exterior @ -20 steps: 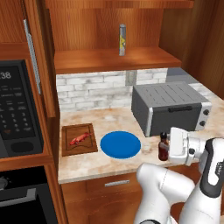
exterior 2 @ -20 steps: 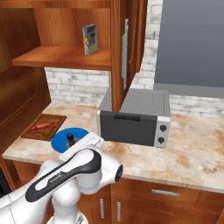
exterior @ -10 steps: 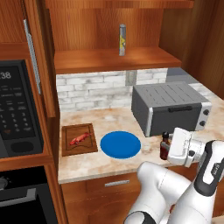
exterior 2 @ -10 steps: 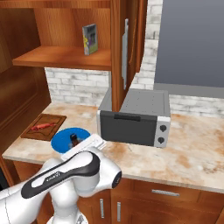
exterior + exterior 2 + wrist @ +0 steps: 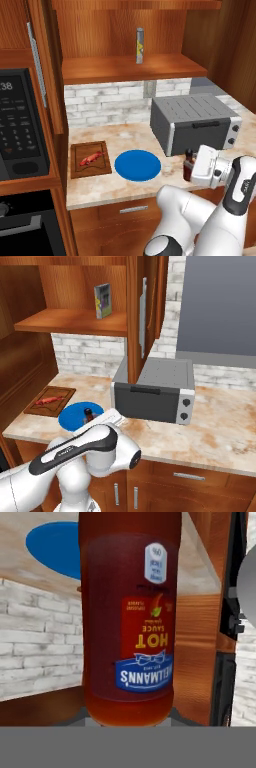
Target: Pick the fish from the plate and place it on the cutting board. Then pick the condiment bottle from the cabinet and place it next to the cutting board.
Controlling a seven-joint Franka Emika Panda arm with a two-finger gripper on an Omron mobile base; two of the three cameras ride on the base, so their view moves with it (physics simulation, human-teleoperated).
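- Bottle point(image 5: 188, 166) clamped in the fingers point(image 5: 194, 169), upright near the worktop's point(image 5: 125, 187) front edge, to the right of the plate point(image 5: 138, 165) and in front of the toaster oven point(image 5: 194, 123); in the hand view its red label point(image 5: 145, 643) reads upside down.
- Compared with a second ago, the bottle and hand sit in almost the same spot; any shift is slight.
- Fish point(image 5: 89, 159) lies on the cutting board point(image 5: 90, 159), by the worktop's left edge, unchanged.
- Grey box point(image 5: 140, 45) stands on the cabinet shelf point(image 5: 130, 68), as before.

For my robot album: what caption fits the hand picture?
Claw holding the hot sauce bottle close up, blue plate behind.
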